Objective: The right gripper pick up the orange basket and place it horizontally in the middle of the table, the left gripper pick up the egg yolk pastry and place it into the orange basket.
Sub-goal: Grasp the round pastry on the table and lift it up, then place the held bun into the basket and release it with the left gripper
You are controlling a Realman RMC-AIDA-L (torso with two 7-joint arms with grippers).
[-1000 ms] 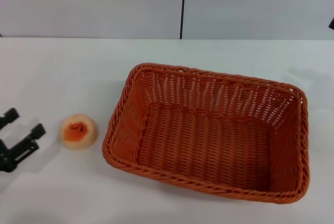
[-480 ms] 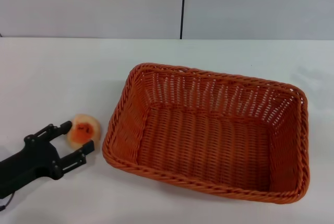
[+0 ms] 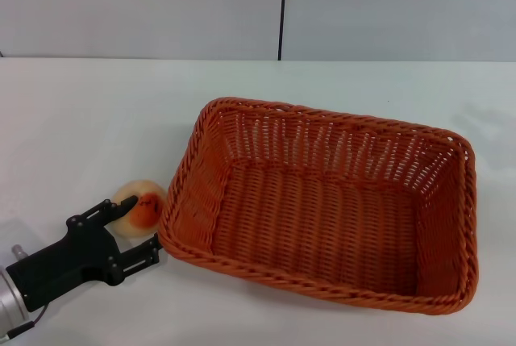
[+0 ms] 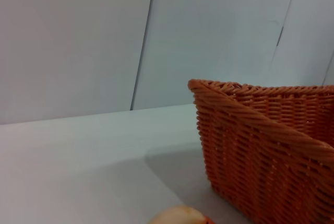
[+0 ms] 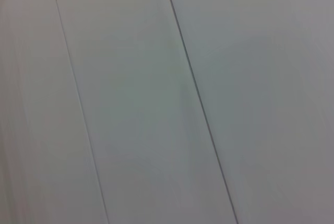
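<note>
The orange basket (image 3: 192, 181) lies lengthwise on the white table (image 3: 89, 120), right of centre, and it holds nothing. Its left wall fills one side of the left wrist view. The egg yolk pastry (image 3: 142, 209) sits on the table right beside the basket's left wall, and a sliver of the pastry (image 4: 180, 216) shows at the edge of the left wrist view. My left gripper (image 3: 135, 230) reaches in from the lower left, open, with its far finger crossing in front of the pastry and its near finger just short of the basket's corner. The right gripper is out of view.
A grey panelled wall (image 3: 161, 7) with a dark seam rises behind the table's far edge. The right wrist view holds only wall panels (image 5: 156, 98). Bare tabletop extends to the left of and behind the basket.
My left gripper has come in from the left edge toward the basket, reaching the pastry. The pastry has shifted a little to the right, closer to the basket. The basket has not moved.
</note>
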